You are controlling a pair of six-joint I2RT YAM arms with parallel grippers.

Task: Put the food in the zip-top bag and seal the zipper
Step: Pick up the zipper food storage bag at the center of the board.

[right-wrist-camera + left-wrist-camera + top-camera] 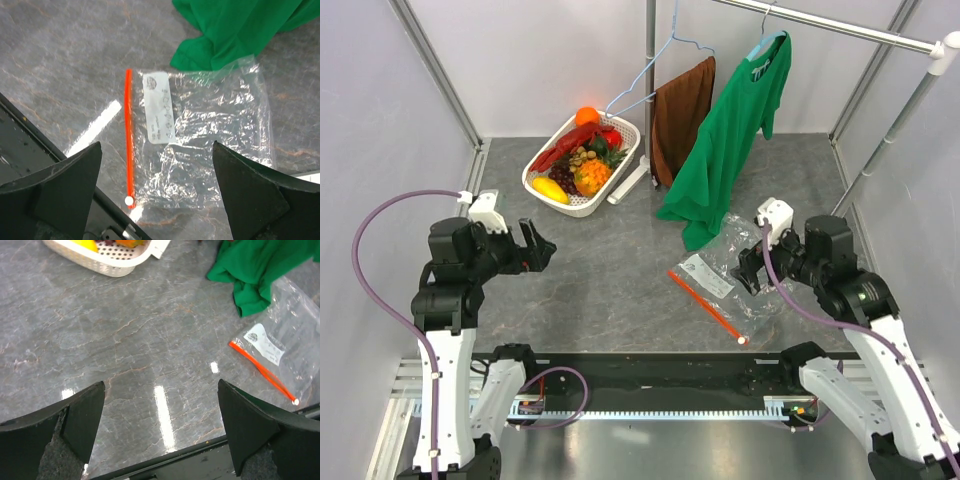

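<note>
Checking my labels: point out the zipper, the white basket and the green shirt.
zipper (pixel 129 140), right wrist view, strip's middle.
white basket (pixel 107 264), left wrist view, side wall.
green shirt (pixel 730 130), top view, its front.

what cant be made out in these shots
Zipper, all views: too thin to tell whether it is sealed.
Zip-top bag, right wrist view: where its far edge meets the green shirt, which lies on top is unclear.
White label: print too small to read.
Basket, left wrist view: cut off by the top edge.
Food, top view: piled, lower pieces hidden.
</note>
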